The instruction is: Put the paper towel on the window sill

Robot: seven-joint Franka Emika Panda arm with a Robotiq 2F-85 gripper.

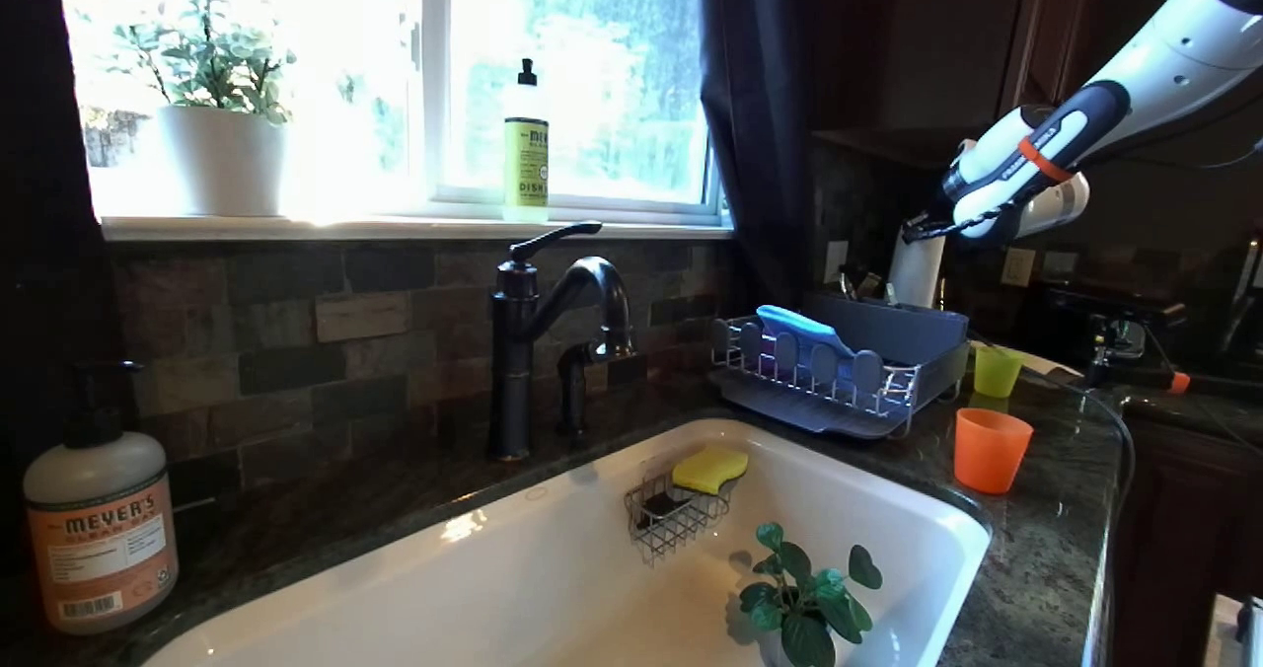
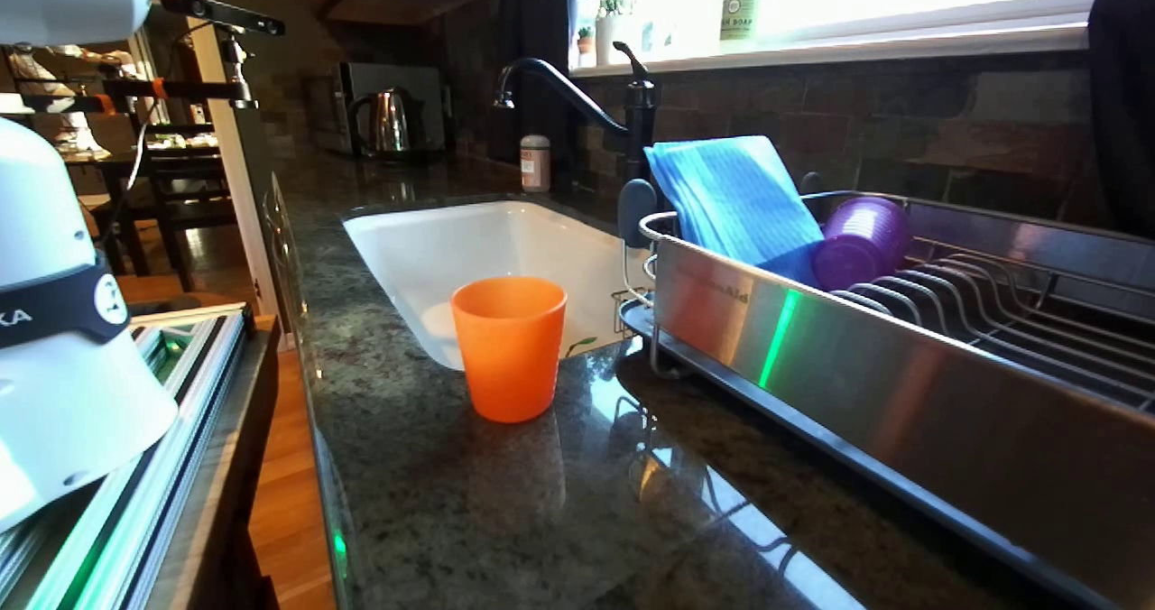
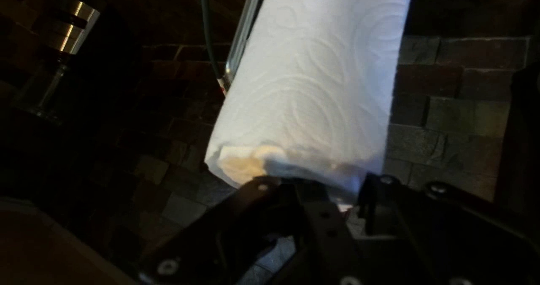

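Observation:
The paper towel (image 1: 916, 274) is a white roll standing behind the dish rack in an exterior view; the rack hides its lower end. My gripper (image 1: 925, 228) is at its top end. In the wrist view the paper towel (image 3: 316, 78) runs up out of frame, and the gripper (image 3: 331, 190) has its dark fingers partly closed at the near end, with the roll's wall between them. The window sill (image 1: 631, 231) is the pale ledge under the window, left of the gripper and roll. The window sill (image 2: 902, 50) also shows in an exterior view, where gripper and roll are out of view.
A green-yellow bottle (image 1: 526, 159) and a white plant pot (image 1: 222, 159) stand on the sill. A dark curtain (image 1: 765, 105) hangs between sill and roll. The black faucet (image 1: 511, 371) rises below the sill. The dish rack (image 1: 928, 361) and orange cup (image 1: 991, 450) are on the countertop.

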